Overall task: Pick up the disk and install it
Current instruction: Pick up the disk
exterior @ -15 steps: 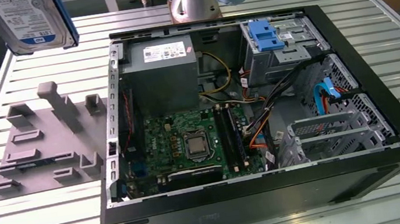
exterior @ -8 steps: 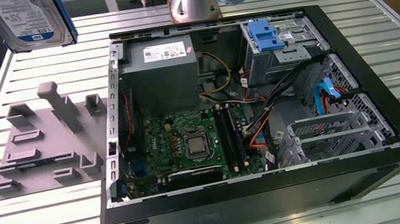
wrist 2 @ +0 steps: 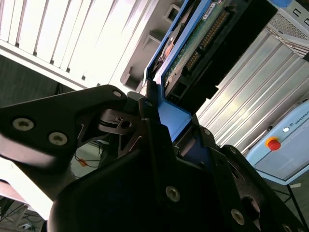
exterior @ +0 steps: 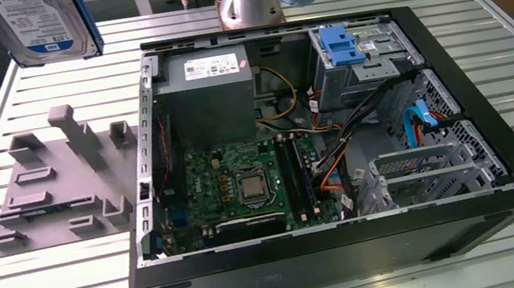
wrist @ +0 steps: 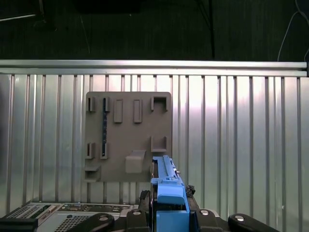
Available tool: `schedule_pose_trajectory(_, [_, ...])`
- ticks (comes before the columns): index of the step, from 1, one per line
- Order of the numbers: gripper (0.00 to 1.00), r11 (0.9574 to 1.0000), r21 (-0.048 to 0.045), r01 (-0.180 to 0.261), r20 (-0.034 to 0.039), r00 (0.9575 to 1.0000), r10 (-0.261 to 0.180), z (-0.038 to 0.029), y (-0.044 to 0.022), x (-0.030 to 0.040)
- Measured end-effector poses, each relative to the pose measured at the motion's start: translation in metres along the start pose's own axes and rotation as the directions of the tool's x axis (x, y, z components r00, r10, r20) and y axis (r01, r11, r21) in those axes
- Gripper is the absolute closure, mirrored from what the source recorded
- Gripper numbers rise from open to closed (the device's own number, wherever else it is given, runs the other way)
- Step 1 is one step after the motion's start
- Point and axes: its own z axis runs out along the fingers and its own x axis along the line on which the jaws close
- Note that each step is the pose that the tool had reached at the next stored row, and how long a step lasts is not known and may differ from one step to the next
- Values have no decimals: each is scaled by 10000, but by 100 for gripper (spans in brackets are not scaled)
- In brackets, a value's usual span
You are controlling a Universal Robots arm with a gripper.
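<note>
Disk [exterior: 44, 26], partly cropped, clamped in end effector [wrist 2: 169, 113]

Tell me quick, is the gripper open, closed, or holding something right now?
Gripper: closed, holding the disk by its blue-framed edge.

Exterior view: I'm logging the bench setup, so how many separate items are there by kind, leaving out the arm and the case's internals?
Disk: 1
Grey jig: 1
PC case: 1
Memory stick: 1
Total: 4
</note>
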Motion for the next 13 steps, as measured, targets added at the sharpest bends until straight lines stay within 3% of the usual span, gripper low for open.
schedule_pose_trajectory(13, [64, 10000, 1, -1, 0, 10000, 1, -3, -135, -1])
